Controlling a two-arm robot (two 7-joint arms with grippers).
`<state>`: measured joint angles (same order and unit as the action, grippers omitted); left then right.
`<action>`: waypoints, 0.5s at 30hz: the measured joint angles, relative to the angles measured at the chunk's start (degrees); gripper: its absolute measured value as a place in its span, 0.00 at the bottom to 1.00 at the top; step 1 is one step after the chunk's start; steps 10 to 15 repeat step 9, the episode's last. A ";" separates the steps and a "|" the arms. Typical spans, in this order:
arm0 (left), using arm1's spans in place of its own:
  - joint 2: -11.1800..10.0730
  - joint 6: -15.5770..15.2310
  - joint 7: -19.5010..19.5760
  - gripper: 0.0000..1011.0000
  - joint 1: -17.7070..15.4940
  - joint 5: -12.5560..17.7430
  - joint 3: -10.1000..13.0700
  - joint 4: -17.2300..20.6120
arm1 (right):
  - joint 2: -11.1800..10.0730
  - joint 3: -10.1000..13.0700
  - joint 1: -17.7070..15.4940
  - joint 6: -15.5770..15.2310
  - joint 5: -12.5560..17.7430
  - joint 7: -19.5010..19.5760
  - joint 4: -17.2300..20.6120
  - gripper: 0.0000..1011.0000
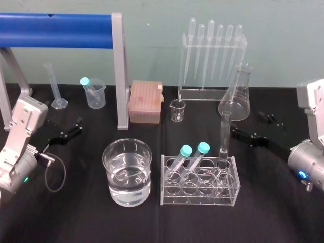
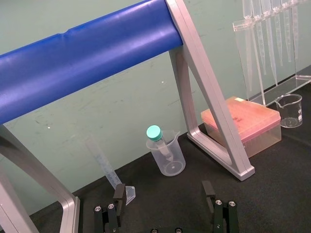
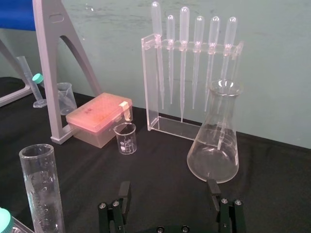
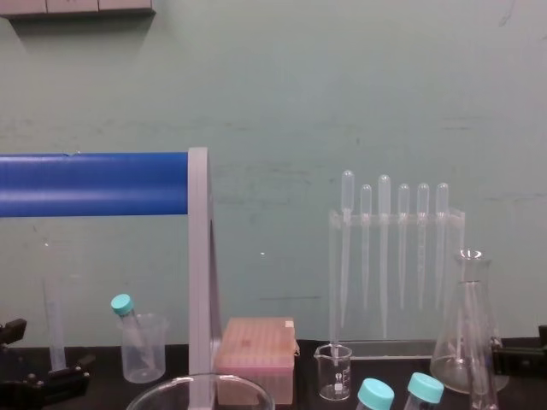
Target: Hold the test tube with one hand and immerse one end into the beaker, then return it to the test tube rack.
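Observation:
The test tube (image 1: 224, 134) stands upright in the right-end hole of the clear test tube rack (image 1: 198, 190). In the right wrist view the test tube (image 3: 43, 187) rises close by, off to one side of the fingers. My right gripper (image 1: 249, 125) hovers just right of the tube, open with nothing between its fingers (image 3: 125, 191). The wide beaker (image 1: 127, 172) holds water and stands left of the rack. My left gripper (image 1: 68, 130) rests open at the far left, well away from the beaker, and in the left wrist view that gripper (image 2: 164, 191) holds nothing.
Two teal-capped tubes (image 1: 195, 152) lean in the rack. Behind stand a conical flask (image 1: 236, 96), a pipette stand (image 1: 211, 61), a small glass beaker (image 1: 177, 110), a pink tip box (image 1: 145, 101), a plastic beaker (image 1: 94, 93), a measuring cylinder (image 1: 54, 86) and a blue-barred frame (image 1: 119, 71).

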<state>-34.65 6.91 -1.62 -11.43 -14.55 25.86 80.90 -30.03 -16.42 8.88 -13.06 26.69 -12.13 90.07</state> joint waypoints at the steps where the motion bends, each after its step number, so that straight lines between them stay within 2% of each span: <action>1: 0.00 0.00 0.00 0.99 0.00 0.00 0.00 0.00 | -0.03 0.03 -0.04 0.04 0.02 0.09 0.06 0.99; 15: 0.00 0.00 0.00 0.99 0.00 0.00 0.00 0.00 | -0.14 0.15 -0.14 0.16 0.11 0.26 0.28 0.99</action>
